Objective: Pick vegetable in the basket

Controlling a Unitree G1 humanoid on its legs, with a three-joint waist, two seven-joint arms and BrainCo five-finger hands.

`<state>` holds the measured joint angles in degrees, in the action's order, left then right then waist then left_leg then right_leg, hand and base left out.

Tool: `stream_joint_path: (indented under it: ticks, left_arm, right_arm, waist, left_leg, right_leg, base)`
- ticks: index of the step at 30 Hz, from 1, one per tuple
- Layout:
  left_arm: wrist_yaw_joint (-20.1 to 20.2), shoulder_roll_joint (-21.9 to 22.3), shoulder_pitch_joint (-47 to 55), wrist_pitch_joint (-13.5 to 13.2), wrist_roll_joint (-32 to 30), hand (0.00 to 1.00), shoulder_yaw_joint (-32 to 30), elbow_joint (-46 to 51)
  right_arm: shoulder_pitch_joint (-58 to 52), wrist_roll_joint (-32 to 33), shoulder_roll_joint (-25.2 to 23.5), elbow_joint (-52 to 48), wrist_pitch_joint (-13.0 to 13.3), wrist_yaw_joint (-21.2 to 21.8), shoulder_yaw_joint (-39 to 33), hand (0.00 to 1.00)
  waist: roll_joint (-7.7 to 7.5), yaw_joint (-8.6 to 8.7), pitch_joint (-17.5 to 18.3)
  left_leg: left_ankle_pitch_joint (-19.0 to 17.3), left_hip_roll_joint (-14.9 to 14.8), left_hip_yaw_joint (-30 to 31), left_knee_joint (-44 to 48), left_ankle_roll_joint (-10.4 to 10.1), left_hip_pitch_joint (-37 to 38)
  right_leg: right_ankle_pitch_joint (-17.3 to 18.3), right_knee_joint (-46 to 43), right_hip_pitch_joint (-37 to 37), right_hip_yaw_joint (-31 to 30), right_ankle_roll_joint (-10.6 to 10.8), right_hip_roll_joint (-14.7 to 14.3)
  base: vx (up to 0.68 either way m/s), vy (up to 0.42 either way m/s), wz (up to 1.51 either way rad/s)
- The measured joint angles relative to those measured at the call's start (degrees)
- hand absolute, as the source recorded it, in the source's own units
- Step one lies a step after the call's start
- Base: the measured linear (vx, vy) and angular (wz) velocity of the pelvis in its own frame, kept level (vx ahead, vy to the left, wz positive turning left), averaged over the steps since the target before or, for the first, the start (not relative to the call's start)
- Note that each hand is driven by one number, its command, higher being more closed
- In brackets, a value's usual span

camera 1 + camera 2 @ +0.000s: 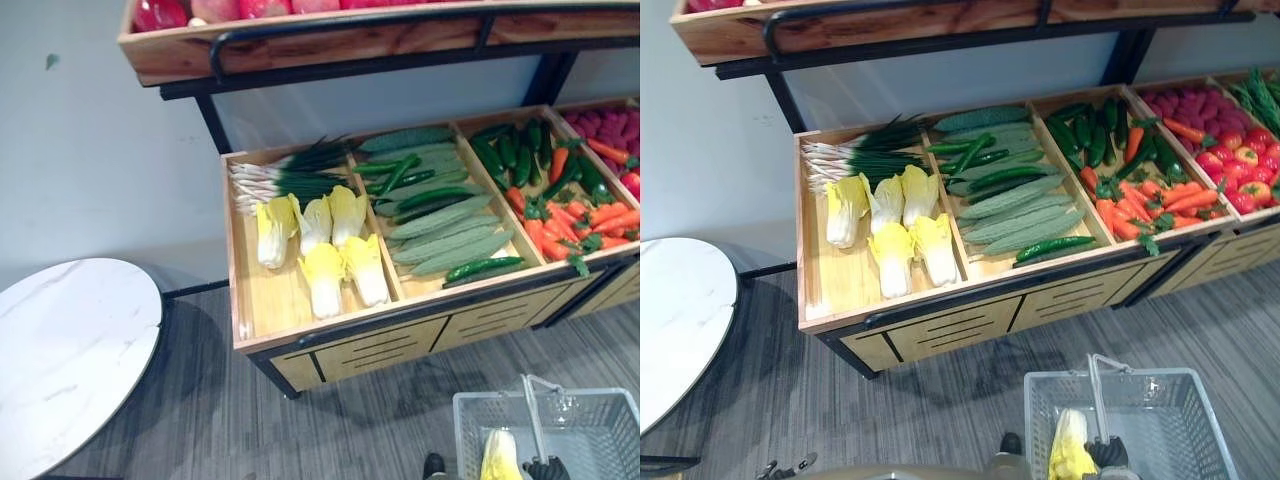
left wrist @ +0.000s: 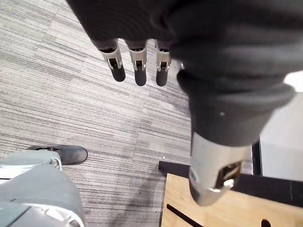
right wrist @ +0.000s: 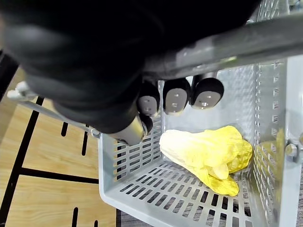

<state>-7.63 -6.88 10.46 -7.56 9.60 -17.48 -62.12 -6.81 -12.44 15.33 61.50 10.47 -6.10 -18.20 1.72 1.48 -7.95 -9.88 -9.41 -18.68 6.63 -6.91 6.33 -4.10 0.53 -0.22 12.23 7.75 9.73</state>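
While before stand (image 1: 940,330), cabbage (image 3: 208,151) inside basket (image 3: 128,158).

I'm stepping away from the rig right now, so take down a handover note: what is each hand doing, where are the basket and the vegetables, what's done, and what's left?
Right hand: shut on the basket handle, holding the grey basket in front of the produce stand.
Left hand: open, holding nothing, hanging over the floor by the stand.
Done: one yellow cabbage lies in the basket.
Left: more cabbages lie in the stand's leftmost tray, next to the spring onions. If more are wanted, the free left hand looks best placed to pick.
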Motion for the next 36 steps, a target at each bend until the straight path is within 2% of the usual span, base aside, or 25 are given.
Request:
stream_joint_path:
  ticks: [3,6,7,8,9,10,11,12,13,14,15,16,17,18,19,20,21,22,23,24,25,28,31,34,36]
  left_arm:
    - [0.3,-0.3,-1.0,0.1,-2.0,0.00,1.4,0.6]
    - [0.6,-1.2,-2.2,0.9,-3.8,0.00,1.7,0.7]
    - [1.0,-2.1,-2.4,1.4,-4.5,0.00,1.9,0.7]
    - [1.1,-2.6,-3.0,1.9,-5.7,0.00,1.7,0.7]
    - [1.1,-2.6,-2.9,2.1,-5.9,0.00,1.3,0.7]
    - [0.8,-2.6,-2.2,2.6,-5.9,0.00,0.5,1.1]
    - [0.0,-2.7,-2.0,3.1,-5.6,0.00,0.2,2.7]
    - [-0.1,-2.7,-1.9,3.2,-5.6,0.00,0.2,3.0]
    - [-0.6,-2.7,-1.5,3.3,-5.5,0.00,0.0,3.3]
    - [-0.8,-2.6,-0.9,3.5,-5.3,0.00,-0.6,3.3]
    - [-0.8,-2.5,-0.8,3.8,-5.4,0.00,-1.2,3.3]
    - [-0.7,-2.3,-1.3,4.4,-5.5,0.00,-1.6,2.5]
    - [-0.7,-2.1,-1.2,4.5,-5.6,0.00,-1.7,2.1]
    - [-0.7,-1.5,-1.2,4.2,-5.7,0.00,-2.4,1.8]
    - [-0.9,-1.6,-2.3,4.1,-5.6,0.00,-2.8,1.7]
    - [-0.9,-1.8,-2.4,4.0,-5.4,0.00,-2.5,1.8]
    - [-0.9,-1.9,-2.3,4.0,-5.3,0.00,-2.7,2.1]
    - [-1.0,-1.4,-2.3,4.0,-5.3,0.00,-2.7,1.7]
    - [-1.0,-0.7,-2.3,4.2,-5.3,0.00,-2.6,1.6]
    - [-1.0,-0.2,-2.3,4.1,-5.2,0.00,-2.6,1.8]
    - [-1.0,-0.1,-2.4,4.1,-5.2,0.00,-2.4,1.8]
    - [-1.0,-0.2,-3.0,4.0,-5.2,0.00,-1.4,1.9]
    - [-1.0,-0.2,-4.1,4.0,-5.3,0.00,-0.3,1.9]
    - [-1.0,-0.3,-4.2,4.3,-5.9,0.00,-0.3,1.9]
    - [-1.0,0.0,-3.9,4.4,-6.0,0.00,-0.4,1.8]
  right_arm:
    - [0.2,0.0,-0.6,-0.3,0.0,-1.0,-1.2,1.00]
    - [0.4,0.0,-1.6,-0.7,1.0,-1.1,-1.3,1.00]
    - [-0.1,0.0,-2.6,-2.0,1.2,-1.1,-1.0,1.00]
    - [-0.2,0.0,-3.1,-3.5,1.6,-1.0,0.3,1.00]
    - [0.1,-0.1,-3.2,-4.5,1.8,-0.9,1.3,1.00]
    - [1.8,-1.1,-3.4,-5.1,2.0,-0.9,2.6,1.00]
    - [2.7,-2.6,-3.3,-5.6,2.2,-0.8,3.0,1.00]
    - [2.7,-2.7,-3.3,-5.5,2.2,-0.8,3.0,1.00]
    - [2.6,-2.8,-3.4,-5.1,2.2,-0.9,3.0,1.00]
    - [2.5,-2.9,-3.4,-4.7,2.2,-0.8,3.1,1.00]
    - [2.7,-2.9,-3.6,-4.6,2.3,-0.8,3.2,1.00]
    - [3.4,-2.9,-3.7,-4.6,2.7,-0.8,3.6,1.00]
    - [4.3,-2.9,-3.6,-4.1,2.9,-0.6,3.8,1.00]
    - [4.8,-2.9,-3.6,-4.3,2.9,-0.4,3.5,1.00]
    - [5.1,-3.5,-3.2,-4.1,2.7,-0.2,3.3,1.00]
    - [4.8,-3.8,-2.8,-3.9,2.9,0.3,3.8,1.00]
    - [4.7,-4.0,-2.8,-3.9,3.0,0.7,5.3,1.00]
    - [5.1,-4.0,-2.8,-4.4,3.3,1.1,5.9,1.00]
    - [6.0,-4.0,-2.8,-4.4,3.4,1.4,6.4,1.00]
    - [5.5,-4.0,-2.8,-4.3,3.7,1.6,7.3,1.00]
    - [5.1,-3.8,-2.8,-4.3,3.9,1.7,7.6,1.00]
    - [4.9,-3.2,-2.9,-4.5,4.0,1.6,8.0,1.00]
    - [4.2,-2.7,-3.3,-4.8,4.0,1.5,7.9,1.00]
    - [2.9,-2.2,-4.8,-5.3,3.8,0.8,7.5,1.00]
    - [2.9,-2.1,-5.2,-5.5,3.3,0.2,7.5,1.00]
  waist:
    - [-0.15,-0.05,-0.2]
    - [-1.24,0.03,-0.7]
    - [-2.26,0.16,-1.0]
    - [-2.68,0.14,-1.1]
    - [-2.38,-0.06,-1.0]
    - [-0.59,-0.84,-1.4]
    - [-1.25,-0.27,-2.4]
    - [-1.31,-0.21,-2.5]
    - [-1.86,-0.18,-2.3]
    - [-2.94,-0.28,-1.8]
    - [-3.97,-0.35,-1.9]
    - [-4.11,-0.50,-2.1]
    - [-2.12,-1.59,-1.7]
    - [-2.04,-1.86,-1.9]
    - [-3.37,-1.04,-1.9]
    - [-3.39,-0.94,-2.1]
    - [-4.75,-1.62,-2.0]
    - [-4.34,-1.97,-1.8]
    - [-3.25,-1.68,-2.2]
    - [-3.05,-1.25,-2.1]
    - [-2.53,-1.04,-1.9]
    - [-2.82,-0.05,-2.0]
    - [-2.94,-0.02,-2.0]
    - [-3.04,0.12,-2.0]
    - [-3.04,0.01,-2.2]
  left_leg:
    - [-0.4,0.9,-0.5,0.5,0.7,0.1]
    - [-1.0,1.3,-3.4,0.6,1.1,0.8]
    - [-1.6,1.4,-5.0,1.6,1.3,0.8]
    - [-2.0,1.2,-7.8,2.3,2.0,0.5]
    - [-1.8,0.6,-9.5,2.1,2.5,0.1]
    - [-1.3,-1.9,-14.4,1.6,3.0,-0.3]
    - [-0.6,-2.6,-17.5,1.5,3.1,-0.3]
    - [-0.5,-2.7,-18.0,1.6,3.1,-0.2]
    - [-0.3,-3.6,-20.2,2.3,3.0,0.0]
    - [-0.3,-3.9,-23.0,4.0,3.0,0.1]
    - [-0.2,-3.7,-24.3,4.8,3.0,0.1]
    - [-0.7,-3.7,-25.1,4.5,4.0,-0.4]
    - [0.1,-3.8,-23.4,0.2,4.7,-0.2]
    - [1.5,-3.9,-25.6,-0.6,3.3,0.1]
    - [2.2,-2.8,-28.1,-0.4,3.1,0.3]
    - [2.3,-2.4,-29.3,-0.2,3.0,0.8]
    - [2.3,-2.2,-32.5,0.6,2.9,1.4]
    - [2.6,-2.4,-34.6,0.6,2.6,1.7]
    - [3.1,-3.5,-36.0,0.6,2.3,2.1]
    - [3.8,-4.3,-37.6,0.6,2.3,2.3]
    - [4.2,-4.9,-38.7,0.6,1.8,2.5]
    - [4.9,-5.5,-39.1,0.6,1.4,2.7]
    - [5.2,-6.1,-39.1,1.7,1.4,1.9]
    - [5.2,-8.4,-38.4,6.8,1.4,1.8]
    - [5.3,-10.3,-32.2,13.6,1.6,0.6]
  right_leg:
    - [0.6,-4.4,-3.2,-3.2,0.2,0.8]
    - [0.5,-7.7,-6.1,-6.0,0.1,1.1]
    - [-0.3,-8.5,-7.1,-6.1,-0.3,1.1]
    - [-3.7,-8.2,-9.1,-5.8,-1.5,0.3]
    - [-7.3,-5.5,-9.6,-5.8,-2.2,-0.8]
    - [-10.1,-3.7,-9.7,-1.9,-4.6,-1.9]
    - [3.5,-21.4,-12.3,7.3,-9.3,0.6]
    - [4.9,-24.0,-12.3,8.6,-9.3,1.2]
    - [8.3,-31.0,-11.1,13.4,-9.9,3.3]
    - [8.6,-31.3,-10.0,16.3,-9.5,4.7]
    - [8.4,-30.1,-10.4,17.1,-9.7,4.1]
    - [7.1,-24.5,-9.1,17.6,-10.5,1.3]
    - [4.8,-12.8,-5.9,14.5,-9.1,-3.3]
    - [7.5,-15.4,-6.2,16.0,-10.1,-2.8]
    - [13.8,-25.7,-6.3,20.2,-10.0,2.3]
    - [14.8,-26.3,-5.1,21.8,-9.1,3.9]
    - [15.5,-22.0,-4.3,22.8,-7.1,3.3]
    - [15.1,-16.8,-3.0,22.9,-7.0,1.0]
    - [12.4,-12.9,-2.1,21.7,-7.4,-1.6]
    - [10.1,-8.8,-1.3,20.2,-8.0,-3.8]
    - [8.8,-6.2,-0.7,18.9,-8.3,-5.3]
    - [6.4,-0.2,0.5,17.6,-8.3,-7.7]
    - [5.3,2.3,0.8,17.3,-8.2,-8.5]
    - [5.3,3.1,2.0,16.7,-8.1,-8.6]
    - [5.4,2.4,2.5,14.3,-8.3,-8.5]
  base:
    - [-0.01,0.055,-0.34]
    - [-0.05,0.049,-0.50]
    - [-0.14,0.035,-0.82]
    - [-0.18,0.042,-1.00]
    - [-0.23,0.022,-1.44]
    - [-0.29,0.002,-1.53]
    - [-0.24,-0.012,-1.30]
    - [-0.17,-0.010,-0.94]
    - [-0.06,-0.017,-0.86]
    - [-0.06,-0.021,-1.13]
    - [-0.13,-0.060,-1.34]
    - [-0.24,-0.081,-1.45]
    - [-0.26,-0.125,-1.52]
    - [-0.20,-0.117,-1.25]
    - [-0.09,-0.112,-0.84]
    - [-0.08,-0.130,-1.07]
    - [-0.06,-0.135,-1.25]
    - [-0.09,-0.169,-1.41]
    - [-0.11,-0.158,-1.09]
    - [-0.13,-0.159,-0.91]
    - [-0.12,-0.126,-0.69]
    - [-0.16,-0.121,-0.31]
    - [-0.13,-0.031,-0.08]
    - [-0.08,0.034,-0.10]
    - [-0.03,0.049,-0.51]
